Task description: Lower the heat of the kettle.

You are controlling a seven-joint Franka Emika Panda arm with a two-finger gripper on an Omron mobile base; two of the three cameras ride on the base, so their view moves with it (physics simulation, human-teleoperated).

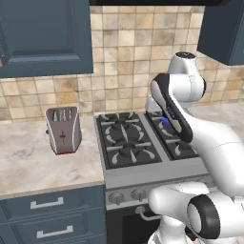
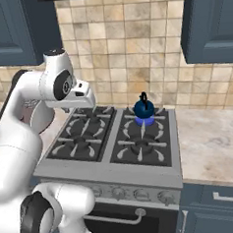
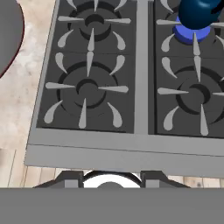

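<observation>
From the left base camera, I see the white jointed arm (image 1: 190,119) folded high over the dark gas stove with cast-iron grates (image 1: 143,138), a boxy silver toaster (image 1: 63,129) standing on the pale marbled counter (image 1: 28,162) to the left; a sliver of blue glows behind the forearm on the rear right burner. From the right base camera, the small round glossy dark-blue kettle (image 2: 144,108) sits upright on that rear right burner, ringed by blue flame, well apart from the hand, which hangs high near the stove's front edge, left of the middle; a row of grey round knobs (image 2: 138,195) lines the front panel below. From the hand camera, I look down on the grates, the kettle at the upper right corner, and the gripper (image 3: 111,176) at the bottom edge with its tips standing apart and nothing between them. I judge the kettle itself needs no lifting: rigid, slick and likely hot and weighty with water. The hold belongs on its burner's knob, a small, stiff, smooth dial to pinch squarely across and turn.
</observation>
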